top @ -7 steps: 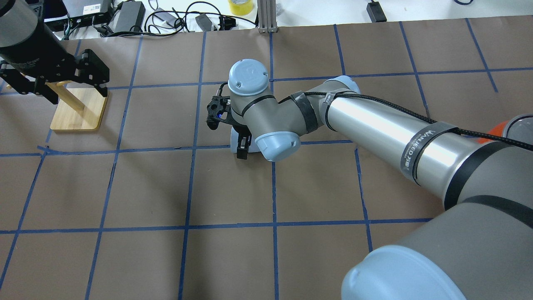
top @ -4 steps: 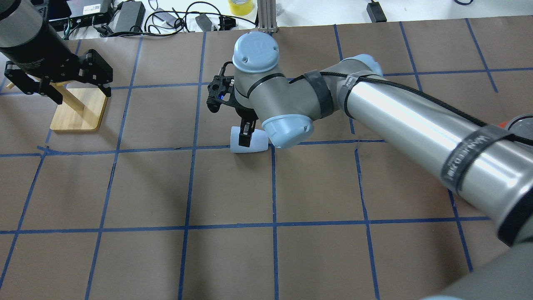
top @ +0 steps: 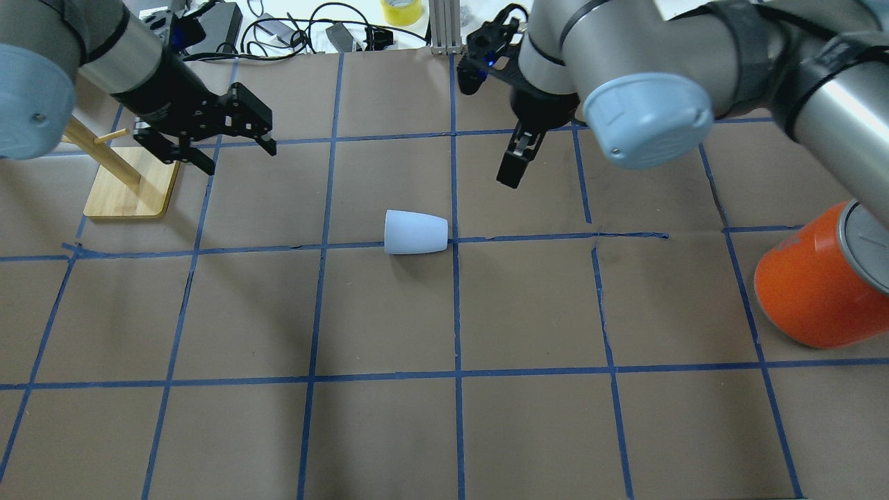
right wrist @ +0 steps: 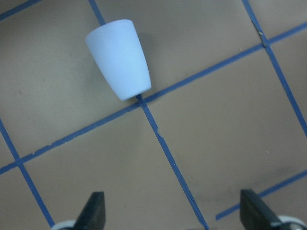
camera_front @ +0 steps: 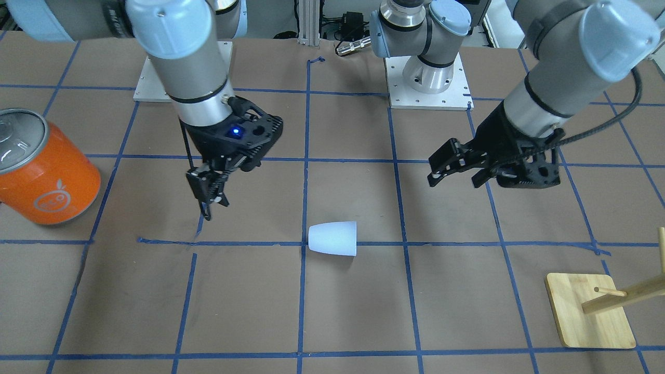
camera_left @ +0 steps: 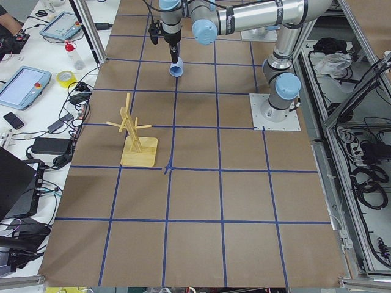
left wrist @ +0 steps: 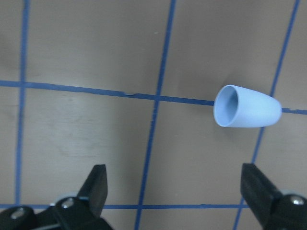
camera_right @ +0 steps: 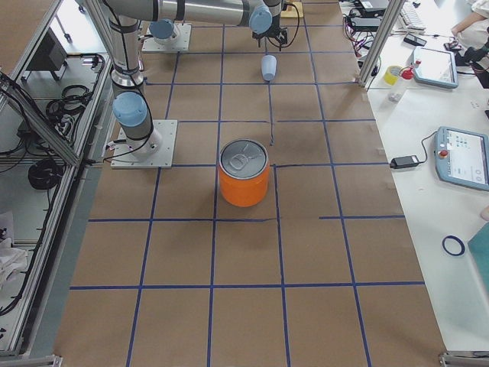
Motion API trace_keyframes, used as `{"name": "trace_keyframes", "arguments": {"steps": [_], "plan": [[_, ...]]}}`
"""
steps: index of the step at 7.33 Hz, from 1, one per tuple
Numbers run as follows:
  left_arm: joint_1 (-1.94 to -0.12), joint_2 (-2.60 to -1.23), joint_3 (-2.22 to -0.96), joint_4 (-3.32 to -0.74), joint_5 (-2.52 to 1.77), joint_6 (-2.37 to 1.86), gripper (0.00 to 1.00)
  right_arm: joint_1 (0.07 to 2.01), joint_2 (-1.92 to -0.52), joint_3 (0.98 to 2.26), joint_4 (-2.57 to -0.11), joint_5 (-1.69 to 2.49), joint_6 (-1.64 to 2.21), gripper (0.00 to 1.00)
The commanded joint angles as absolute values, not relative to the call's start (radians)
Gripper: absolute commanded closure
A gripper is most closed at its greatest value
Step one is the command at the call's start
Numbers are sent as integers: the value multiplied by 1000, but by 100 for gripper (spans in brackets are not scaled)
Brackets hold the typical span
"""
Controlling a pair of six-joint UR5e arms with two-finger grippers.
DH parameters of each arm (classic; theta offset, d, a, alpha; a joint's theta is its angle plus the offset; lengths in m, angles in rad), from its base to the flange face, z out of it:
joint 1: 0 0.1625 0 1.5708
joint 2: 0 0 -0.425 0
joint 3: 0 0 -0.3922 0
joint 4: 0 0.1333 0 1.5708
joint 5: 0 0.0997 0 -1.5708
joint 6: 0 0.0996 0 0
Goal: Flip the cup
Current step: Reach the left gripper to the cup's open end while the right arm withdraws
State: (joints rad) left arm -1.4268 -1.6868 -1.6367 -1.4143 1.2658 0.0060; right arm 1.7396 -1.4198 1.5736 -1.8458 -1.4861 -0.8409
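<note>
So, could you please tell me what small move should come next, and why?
Probably lower the open left gripper toward the cup: it lies on its side, mouth facing that arm's side, untouched, while the open right gripper hangs clear of it.

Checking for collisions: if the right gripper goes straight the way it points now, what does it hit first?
The right gripper would likely meet the brown paper tabletop first; the cup lies off to one side of its line, though depth is unclear.
</note>
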Motion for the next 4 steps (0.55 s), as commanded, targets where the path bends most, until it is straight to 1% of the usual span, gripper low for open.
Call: {"name": "trace_keyframes", "arguments": {"steps": [1, 3, 4], "plan": [[-1433, -1790, -1724, -1260, 1038, 3, 0, 1674, -1498, 1572, -1827, -1489, -611, 0], [-1524, -1876, -1764, -1108, 1015, -33, 0, 1667, -1502, 1565, -1825, -1519, -478, 0], [-1552, -1932, -1769, -1047, 1015, -58, 0, 1667, -1491, 1507, -1809, -1525, -383, 0]]}}
